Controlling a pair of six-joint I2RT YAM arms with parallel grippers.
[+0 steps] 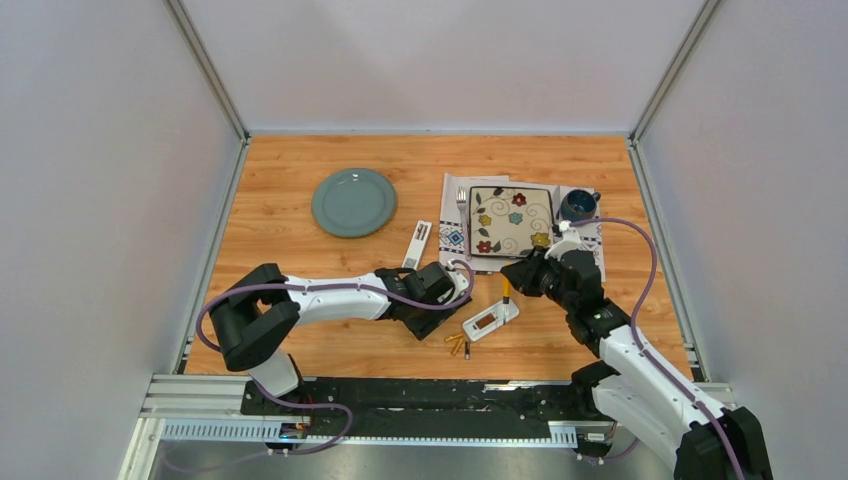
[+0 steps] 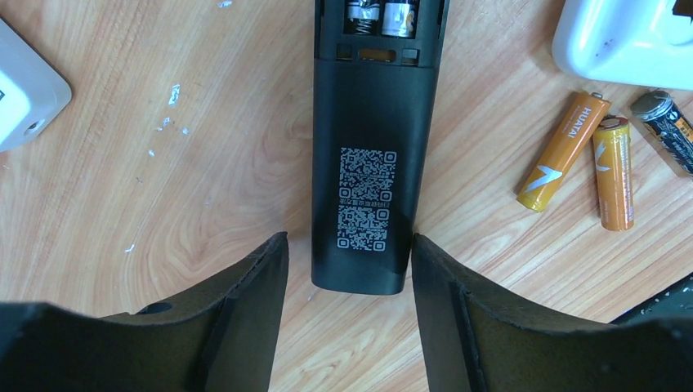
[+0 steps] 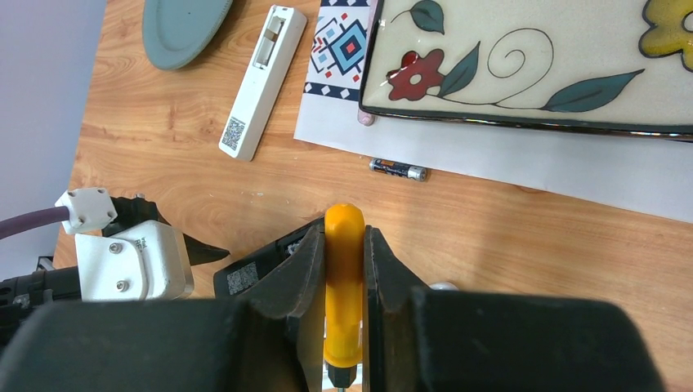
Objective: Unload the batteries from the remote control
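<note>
The left jaws stand open and hold nothing. Their fingers [image 2: 245, 310] flank the near end of the black remote [image 2: 372, 122], which lies back-up on the worktop [image 2: 163, 163] and runs straight ahead of them. There is a slim gap on the left side, and the right finger is close against the casing. At the far end from these jaws the cover is off and two cells [image 2: 382, 16] sit in the bay. To the right of the jaws, two orange batteries [image 2: 564, 151] and a dark battery [image 2: 663, 118] lie loose side by side. They are just this side of a white remote [image 2: 621, 41] whose bay is open.

The right jaws are clamped tight on the orange screwdriver [image 3: 344, 278], whose handle points straight ahead from between them. Ahead of them and slightly right, a second dark battery [image 3: 398, 169] lies on the wood against the edge of the mat [image 3: 490, 155]. The floral plate [image 3: 523, 65] sits on the mat beyond it. Ahead and to the left lies a second white remote [image 3: 263, 77], with a round plate [image 3: 180, 28] past it.
</note>
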